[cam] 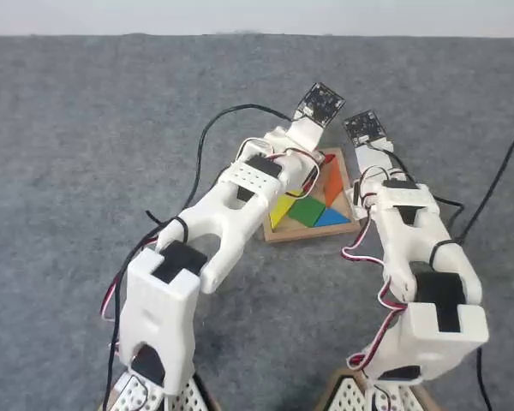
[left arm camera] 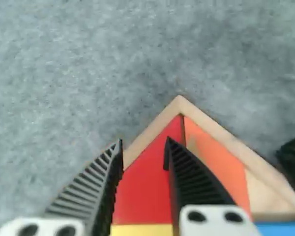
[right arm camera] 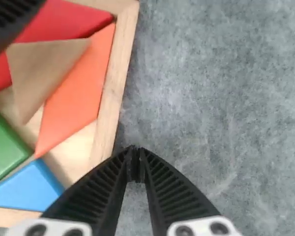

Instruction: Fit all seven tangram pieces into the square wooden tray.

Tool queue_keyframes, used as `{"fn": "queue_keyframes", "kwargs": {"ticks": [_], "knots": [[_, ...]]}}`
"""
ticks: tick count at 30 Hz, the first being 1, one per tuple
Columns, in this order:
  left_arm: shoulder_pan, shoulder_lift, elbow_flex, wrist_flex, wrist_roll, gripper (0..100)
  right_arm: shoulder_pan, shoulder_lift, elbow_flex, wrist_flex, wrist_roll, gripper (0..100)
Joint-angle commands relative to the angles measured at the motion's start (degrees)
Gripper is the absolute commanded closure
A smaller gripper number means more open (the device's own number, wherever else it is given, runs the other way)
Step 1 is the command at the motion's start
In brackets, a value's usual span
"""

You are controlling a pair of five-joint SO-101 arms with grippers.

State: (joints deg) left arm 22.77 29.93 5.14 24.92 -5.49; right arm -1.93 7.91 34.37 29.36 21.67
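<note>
The square wooden tray [cam: 308, 232] lies between the two arms and holds the coloured pieces. My left gripper [left arm camera: 142, 150] is open just above the tray's corner [left arm camera: 179, 103]. One finger [left arm camera: 105, 182] is over the rim and the other [left arm camera: 184, 172] over the red piece [left arm camera: 145, 189], beside the orange piece [left arm camera: 211, 157]. My right gripper [right arm camera: 135, 158] is shut with nothing in it, on the carpet just outside the tray's rim [right arm camera: 119, 83]. Near it lie a plain wooden triangle [right arm camera: 39, 69], the orange piece [right arm camera: 73, 105], a green piece [right arm camera: 2, 147] and a blue piece [right arm camera: 24, 189].
Grey carpet [cam: 111, 128] covers the whole table around the tray. Both arms crowd the tray, the left arm [cam: 240, 201] across its near left side and the right arm [cam: 403, 223] along its right side. Cables trail beside each arm.
</note>
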Motion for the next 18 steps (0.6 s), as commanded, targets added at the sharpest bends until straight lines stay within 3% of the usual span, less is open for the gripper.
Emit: {"fn": "queue_keyframes", "kwargs": {"ticks": [1, 18], "knots": [[0.97, -0.79, -2.42, 2.29, 0.88, 87, -0.40, -1.10, -2.73, 0.48, -0.18, 99.1], [2.55, -1.41, -2.77, 14.42, -2.37, 87, -0.40, -1.10, -2.73, 0.48, -0.18, 99.1]]}}
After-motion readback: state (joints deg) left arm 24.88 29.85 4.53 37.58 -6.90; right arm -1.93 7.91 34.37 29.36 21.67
